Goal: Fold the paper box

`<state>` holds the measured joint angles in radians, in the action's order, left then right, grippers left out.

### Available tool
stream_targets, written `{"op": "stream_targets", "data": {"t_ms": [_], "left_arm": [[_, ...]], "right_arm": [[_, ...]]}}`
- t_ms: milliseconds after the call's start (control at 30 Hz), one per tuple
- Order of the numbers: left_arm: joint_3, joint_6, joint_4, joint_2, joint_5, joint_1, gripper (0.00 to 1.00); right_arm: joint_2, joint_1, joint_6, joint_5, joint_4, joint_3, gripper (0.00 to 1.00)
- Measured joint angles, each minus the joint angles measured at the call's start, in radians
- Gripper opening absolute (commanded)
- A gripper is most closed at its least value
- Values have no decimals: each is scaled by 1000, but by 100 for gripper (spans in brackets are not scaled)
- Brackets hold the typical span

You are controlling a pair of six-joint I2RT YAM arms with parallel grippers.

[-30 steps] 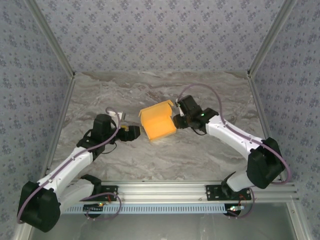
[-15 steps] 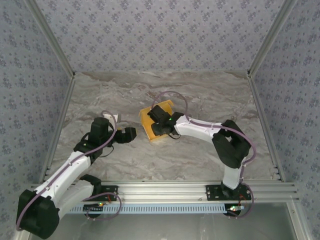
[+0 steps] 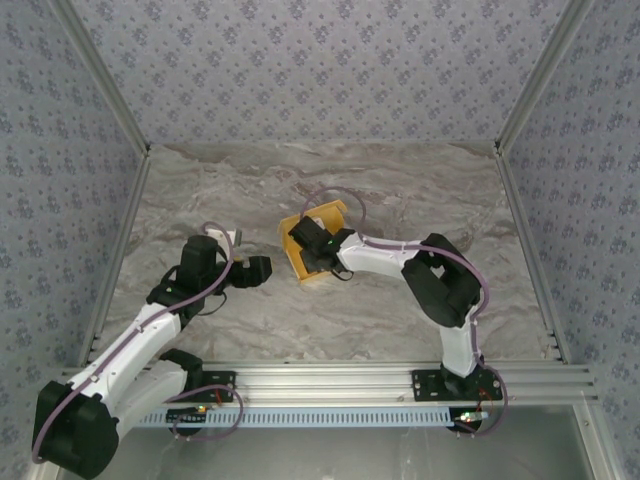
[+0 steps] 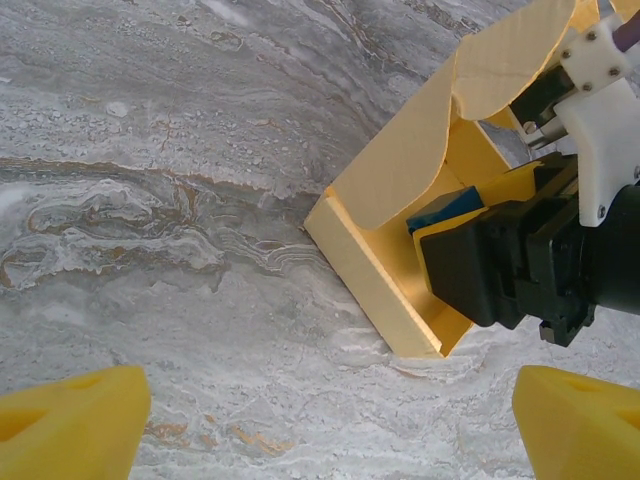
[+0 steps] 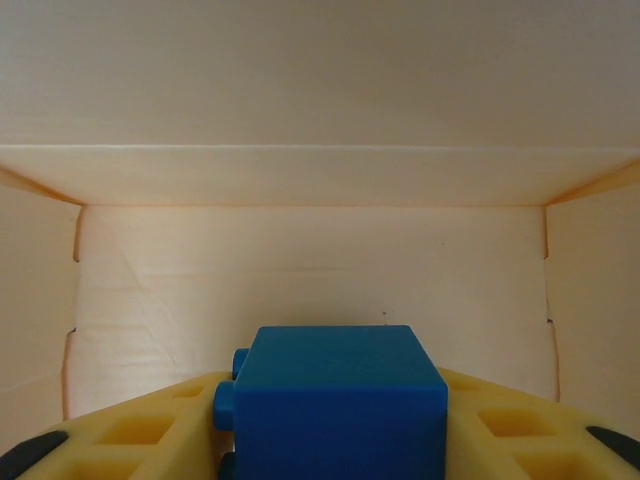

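The yellow-orange paper box (image 3: 295, 262) lies on the marble table as a partly raised tray with flaps up (image 4: 400, 180). My right gripper (image 3: 312, 243) reaches into it from the right, half open around a small blue block (image 5: 335, 405) that sits between its yellow fingers (image 5: 130, 435). The box's pale inner walls (image 5: 320, 250) stand close ahead of the block. In the left wrist view the blue block (image 4: 445, 208) shows inside the box. My left gripper (image 3: 262, 268) hovers a little to the left of the box, open, with bare table between its yellow fingertips (image 4: 70, 420).
The marble table (image 3: 420, 300) is walled by patterned panels at the back and sides, with an aluminium rail (image 3: 330, 380) along the near edge. Open tabletop lies to the left of and in front of the box.
My right arm has swung left, from beside the box's right edge to inside it. The box lies as it did before. My left gripper has drawn back slightly.
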<state>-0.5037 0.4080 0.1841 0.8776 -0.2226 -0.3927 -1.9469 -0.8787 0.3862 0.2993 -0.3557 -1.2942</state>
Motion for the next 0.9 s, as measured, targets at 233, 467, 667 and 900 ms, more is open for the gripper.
{"op": "stream_targets", "data": {"t_ms": [233, 467, 667, 900], "left_arm": [[0, 0, 0, -1, 0, 0, 93], [0, 2, 0, -24, -1, 0, 93], [0, 4, -9, -35, -15, 0, 89], [-46, -5, -23, 74, -28, -20, 82]], "right_arm": [[7, 0, 3, 4, 9, 0, 63], [177, -4, -18, 0, 14, 72, 68], [441, 23, -135, -36, 38, 188, 70], [549, 261, -278, -217, 66, 237, 71]]}}
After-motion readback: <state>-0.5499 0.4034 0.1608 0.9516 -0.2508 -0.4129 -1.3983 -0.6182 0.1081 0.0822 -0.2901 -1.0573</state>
